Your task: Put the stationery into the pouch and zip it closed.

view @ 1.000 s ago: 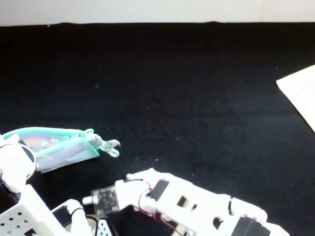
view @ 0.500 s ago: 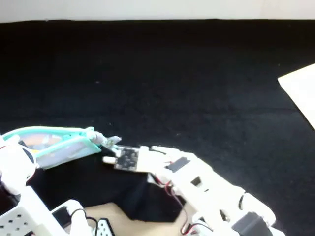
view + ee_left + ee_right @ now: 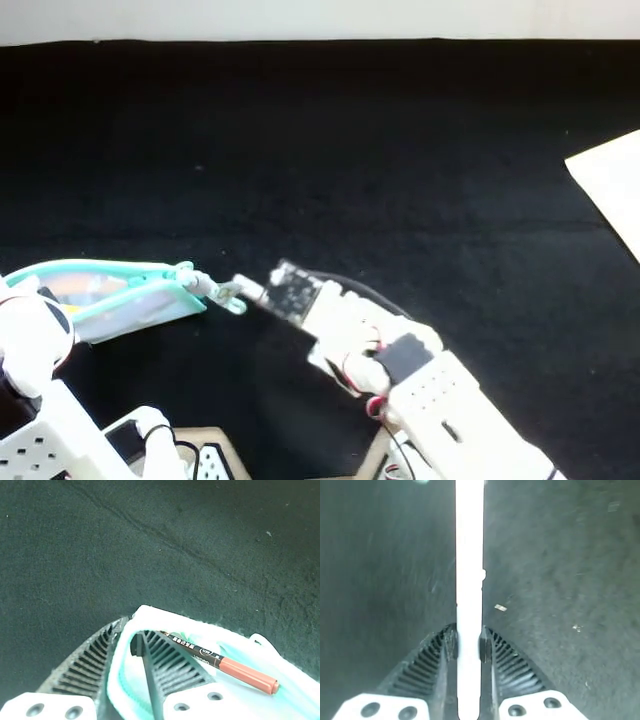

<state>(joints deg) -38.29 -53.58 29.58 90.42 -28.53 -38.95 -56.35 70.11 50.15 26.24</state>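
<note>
The pouch [image 3: 120, 300] lies flat on the black worktop [image 3: 400, 150], its mouth unzipped. One pen [image 3: 220, 660] with a red-brown cap is already inside, lying along the pouch's length. A white stick [image 3: 469, 555], seemingly another piece of stationery, is not yet in. It is clamped between the narrowly parted fingers of the right hand [image 3: 285, 292], which sits just off the pouch's zip end.

The stick's long axis runs straight out from that hand, roughly in line with the pouch's own long axis. Its free tip points at the pouch's end, right by the zip pull [image 3: 225, 293]. Whether the tip touches the pull or has reached the mouth I cannot tell.

The left hand [image 3: 128, 632] is at the pouch's other end, closed on the rim with one finger inside the mouth and one outside, apparently propping it open.

My judgement is that the task is partway done. The stick has to slide in lengthwise, any other stationery must follow, and the zip has to be drawn shut.
</note>
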